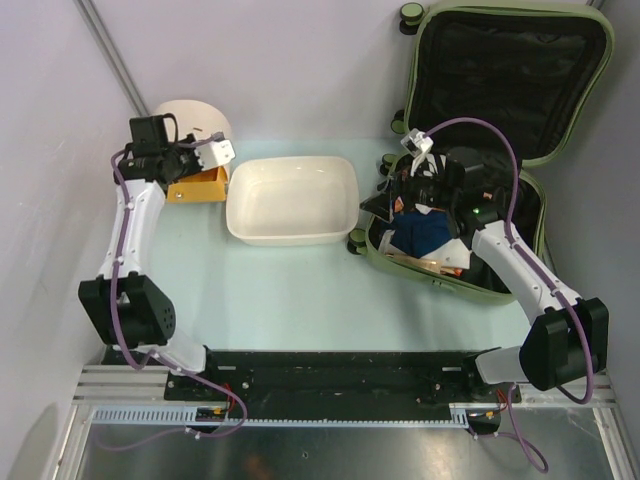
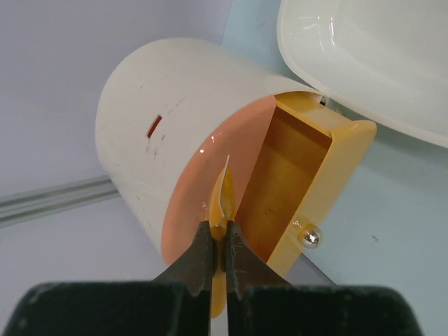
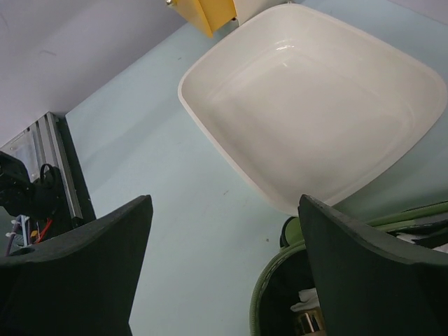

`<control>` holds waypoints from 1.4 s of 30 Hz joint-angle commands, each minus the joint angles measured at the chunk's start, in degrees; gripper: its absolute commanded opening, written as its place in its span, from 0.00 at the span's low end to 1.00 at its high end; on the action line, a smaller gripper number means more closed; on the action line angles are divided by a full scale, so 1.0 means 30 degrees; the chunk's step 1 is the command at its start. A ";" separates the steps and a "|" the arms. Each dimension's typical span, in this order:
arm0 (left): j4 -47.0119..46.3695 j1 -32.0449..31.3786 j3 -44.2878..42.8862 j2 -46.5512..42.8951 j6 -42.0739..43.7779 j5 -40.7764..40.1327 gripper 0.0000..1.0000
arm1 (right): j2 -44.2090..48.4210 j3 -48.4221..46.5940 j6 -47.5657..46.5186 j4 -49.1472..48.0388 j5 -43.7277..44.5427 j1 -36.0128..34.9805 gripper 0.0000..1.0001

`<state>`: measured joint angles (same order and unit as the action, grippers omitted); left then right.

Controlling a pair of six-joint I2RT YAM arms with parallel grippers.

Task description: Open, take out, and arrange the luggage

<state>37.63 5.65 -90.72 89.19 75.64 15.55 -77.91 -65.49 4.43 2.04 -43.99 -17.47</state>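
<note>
Left fingers (image 2: 208, 245): closed, pinching a thin yellow strip (image 2: 222, 203) seen edge-on; its pale pointed tip stands out beyond my fingertips.
Drawer box (image 2: 147, 140): round, cream, lying on its side directly ahead of my left fingers, its salmon-coloured face turned toward them.
Drawer (image 2: 336, 161): yellow, pulled out of the box face, just to the right of my left fingertips; the interior is only partly in view.
Knob (image 2: 309, 238): small and silver, on the drawer front, to the right of my left fingers.
Right fingers (image 3: 364, 273): spread wide, nothing between them; they hang above the counter (image 1: 290, 300).
Luggage (image 1: 505, 75): olive-green, open. The lower shell lies on the counter with its near-left rim just below my right-hand finger; the lid stands up beyond it, black lining facing forward.
Luggage contents: a blue cloth (image 1: 420, 235) and several smaller items that I cannot identify.
Tub (image 3: 315, 105): white, rectangular, ahead of my right fingers, between them and the drawer box; its corner is near the luggage rim.
</note>
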 commanded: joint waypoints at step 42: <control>-0.3452 0.5441 0.2788 0.1499 -2.1076 0.3195 0.17 | -0.0102 -0.0347 -0.6776 1.2090 0.6311 0.2778 0.77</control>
<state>37.01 21.93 -83.61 92.51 26.52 25.91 -77.89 -65.49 -12.43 31.20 -30.15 -9.87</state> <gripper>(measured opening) 0.167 0.797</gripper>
